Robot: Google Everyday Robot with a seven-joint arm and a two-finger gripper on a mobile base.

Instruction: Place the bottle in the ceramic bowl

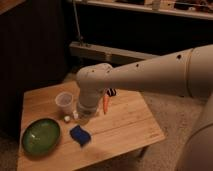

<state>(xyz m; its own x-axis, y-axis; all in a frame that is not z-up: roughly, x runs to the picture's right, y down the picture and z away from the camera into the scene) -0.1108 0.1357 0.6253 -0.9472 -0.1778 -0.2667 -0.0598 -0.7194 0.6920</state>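
Hovering hand [83, 115] over bottle [74, 116], grip cannot be told, ceramic bowl [41, 136] near table [127, 127] edge

On the table [125, 125], the ceramic bowl [41, 136] sits lower left in the frame, the cup [64, 102] above and right of it. The bottle [71, 117] lies just below the cup with the tool [84, 115] directly at it, left of centre; the sponge [80, 135] lies below them, right of the bowl
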